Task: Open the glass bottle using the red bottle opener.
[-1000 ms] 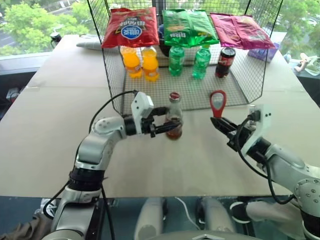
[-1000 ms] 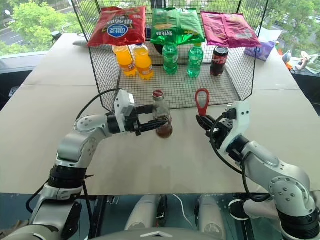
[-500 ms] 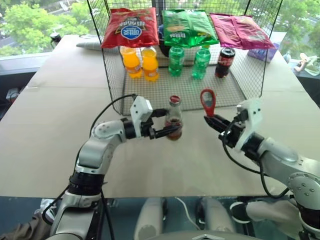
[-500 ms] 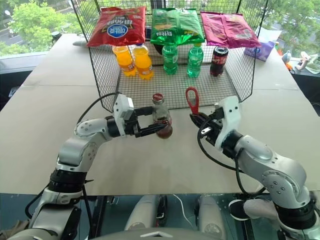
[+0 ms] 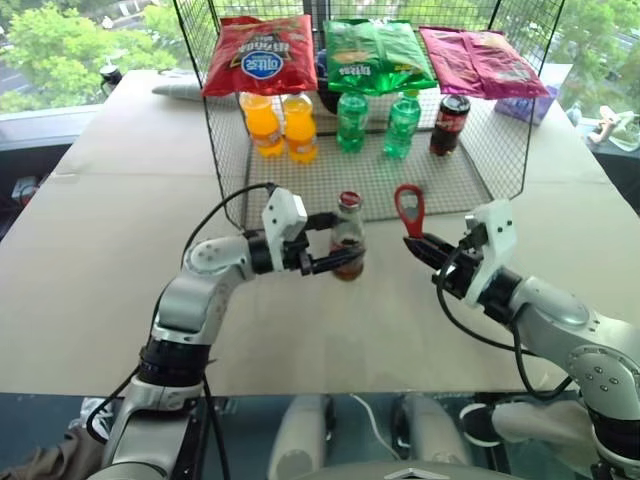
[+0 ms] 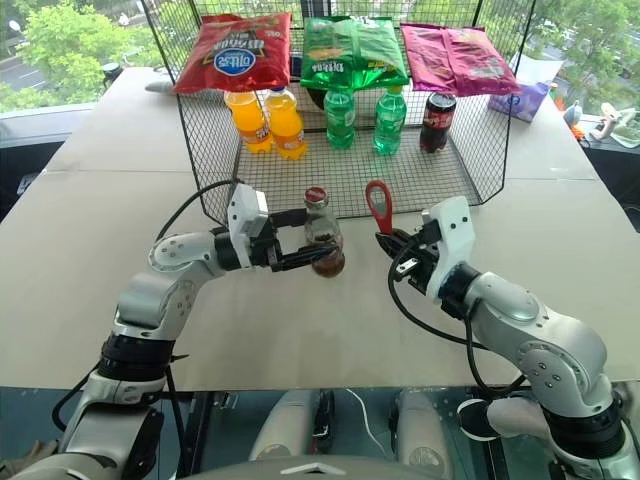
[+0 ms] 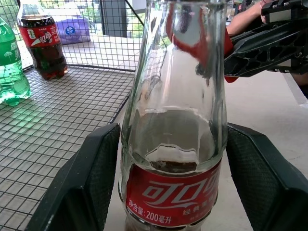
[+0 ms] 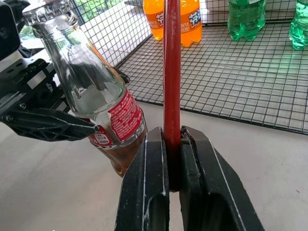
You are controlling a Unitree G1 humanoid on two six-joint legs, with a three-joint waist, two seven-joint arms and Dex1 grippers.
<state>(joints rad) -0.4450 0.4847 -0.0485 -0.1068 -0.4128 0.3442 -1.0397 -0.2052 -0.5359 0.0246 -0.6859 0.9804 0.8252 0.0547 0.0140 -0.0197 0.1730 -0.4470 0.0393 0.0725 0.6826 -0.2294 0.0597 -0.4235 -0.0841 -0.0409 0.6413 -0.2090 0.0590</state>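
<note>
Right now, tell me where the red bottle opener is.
The red bottle opener stands upright in the right gripper, just right of the glass bottle, before the wire rack.

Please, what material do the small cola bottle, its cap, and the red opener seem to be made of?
Glass bottle: clear, glossy glass; the mesh and opener show through it, with reflections. Its cap: probably metal, red with a crimped edge. Red bottle opener: smooth, slightly shiny red; flat and thin, so painted metal or plastic, I cannot tell which.
</note>
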